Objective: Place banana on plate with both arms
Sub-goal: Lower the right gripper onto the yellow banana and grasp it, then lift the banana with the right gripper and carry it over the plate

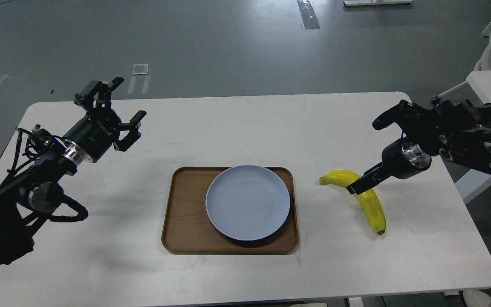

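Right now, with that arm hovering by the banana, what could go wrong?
1. The right end effector is wide open and only one finger overlaps the banana, so it may nudge it rather than grasp it.
2. The plate stops short of the tray rim at the front, so it may slide when the banana lands.

— Where from?
— Head height, behind the desk's near edge, facing forward and down.
— How near?
— Far enough back to take in three corners, plus floor beyond.
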### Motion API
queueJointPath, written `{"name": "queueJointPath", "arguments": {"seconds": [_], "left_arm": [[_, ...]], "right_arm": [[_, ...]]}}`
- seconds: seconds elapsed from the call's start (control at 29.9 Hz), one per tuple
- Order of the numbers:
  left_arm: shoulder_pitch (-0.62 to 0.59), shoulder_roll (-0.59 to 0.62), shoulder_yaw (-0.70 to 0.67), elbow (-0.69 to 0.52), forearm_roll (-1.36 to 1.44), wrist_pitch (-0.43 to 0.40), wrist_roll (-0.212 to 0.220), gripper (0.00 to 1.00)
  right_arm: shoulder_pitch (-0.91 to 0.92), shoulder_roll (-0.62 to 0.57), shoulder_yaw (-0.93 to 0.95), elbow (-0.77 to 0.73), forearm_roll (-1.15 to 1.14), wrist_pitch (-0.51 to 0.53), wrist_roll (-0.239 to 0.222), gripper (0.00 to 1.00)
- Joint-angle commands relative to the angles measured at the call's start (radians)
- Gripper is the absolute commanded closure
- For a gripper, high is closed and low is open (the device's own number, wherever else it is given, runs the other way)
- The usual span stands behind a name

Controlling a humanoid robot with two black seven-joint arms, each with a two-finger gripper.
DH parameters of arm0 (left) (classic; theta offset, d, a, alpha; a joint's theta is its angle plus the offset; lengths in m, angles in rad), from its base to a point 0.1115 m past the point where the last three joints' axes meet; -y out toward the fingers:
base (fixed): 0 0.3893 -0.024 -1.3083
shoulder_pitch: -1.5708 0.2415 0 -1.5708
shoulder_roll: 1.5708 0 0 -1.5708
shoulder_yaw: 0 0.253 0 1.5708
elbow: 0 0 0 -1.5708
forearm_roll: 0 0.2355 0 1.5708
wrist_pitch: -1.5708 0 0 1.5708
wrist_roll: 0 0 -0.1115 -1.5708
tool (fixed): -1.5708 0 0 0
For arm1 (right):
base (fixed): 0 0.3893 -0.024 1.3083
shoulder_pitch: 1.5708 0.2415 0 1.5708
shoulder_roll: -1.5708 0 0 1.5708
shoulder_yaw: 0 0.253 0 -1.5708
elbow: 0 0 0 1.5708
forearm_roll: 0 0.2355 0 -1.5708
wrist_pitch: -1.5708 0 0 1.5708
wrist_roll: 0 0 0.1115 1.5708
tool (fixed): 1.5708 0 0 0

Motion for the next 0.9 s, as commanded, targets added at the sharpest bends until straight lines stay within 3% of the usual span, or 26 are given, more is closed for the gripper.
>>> {"name": "queueJointPath", "arguments": {"seconds": [0.0, 0.23, 0.5, 0.57, 0.6, 0.74, 0.77, 0.87], "left_arm": [[0.000, 0.002, 0.000, 0.001, 0.000, 0.000, -0.001, 0.02], [0.000, 0.000, 0.000, 0.000, 0.000, 0.000, 0.000, 0.02], [0.002, 0.005, 0.000, 0.000, 0.000, 0.000, 0.000, 0.02], [0.003, 0.009, 0.000, 0.000, 0.000, 0.000, 0.002, 0.02], [0.003, 0.009, 0.000, 0.000, 0.000, 0.000, 0.002, 0.02], [0.003, 0.008, 0.000, 0.000, 0.000, 0.000, 0.002, 0.02], [0.003, 0.008, 0.000, 0.000, 0.000, 0.000, 0.000, 0.02], [0.003, 0.008, 0.000, 0.000, 0.000, 0.000, 0.002, 0.02]], "right_arm": [[-0.020, 0.020, -0.010, -0.028, 0.000, 0.000, 0.000, 0.00], [-0.051, 0.022, -0.011, -0.048, 0.000, 0.000, 0.000, 0.00], [-0.087, 0.051, -0.011, -0.077, 0.001, 0.000, 0.000, 0.11], [-0.092, 0.059, -0.013, -0.082, 0.001, 0.000, 0.000, 0.33], [-0.092, 0.059, -0.013, -0.082, 0.001, 0.000, 0.000, 0.33], [-0.090, 0.070, -0.014, -0.090, 0.001, 0.000, 0.000, 0.68], [-0.087, 0.070, -0.018, -0.090, 0.003, 0.000, 0.000, 0.73], [-0.078, 0.068, -0.030, -0.088, 0.003, 0.000, 0.000, 0.76]]}}
